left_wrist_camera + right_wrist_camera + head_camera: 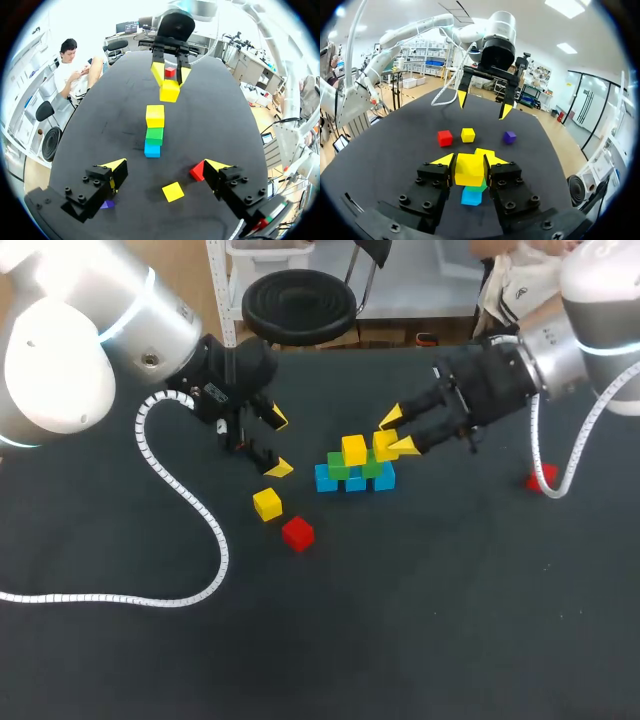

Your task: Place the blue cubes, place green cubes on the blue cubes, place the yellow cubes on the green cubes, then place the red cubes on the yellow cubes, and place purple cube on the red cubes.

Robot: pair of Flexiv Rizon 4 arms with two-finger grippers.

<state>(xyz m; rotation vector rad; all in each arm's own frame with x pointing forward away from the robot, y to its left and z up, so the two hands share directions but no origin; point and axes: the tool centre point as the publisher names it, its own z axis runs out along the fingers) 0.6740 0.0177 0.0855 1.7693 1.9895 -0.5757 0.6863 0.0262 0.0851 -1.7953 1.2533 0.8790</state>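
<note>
Black table (420, 620) carries a half-built stack near its middle: a row of blue cubes (355, 483) at the base, green cubes (338, 466) on them, and one placed yellow cube (354, 449) seated on the green. The right gripper (396, 432) is clenched on a held yellow cube (469, 169) at the stack's right end, just over the green layer; whether it touches yet I cannot tell. So the yellow tier looks part done, red and purple not begun.

A loose yellow cube (267, 503) and a red cube (297, 532) lie on the stack's near-left side. A second red cube (541, 478) sits toward the right edge. The purple cube (509, 137) (hidden in the head view) waits by the left gripper (278, 443), whose jaws hang released and empty. No containers show on the table.
</note>
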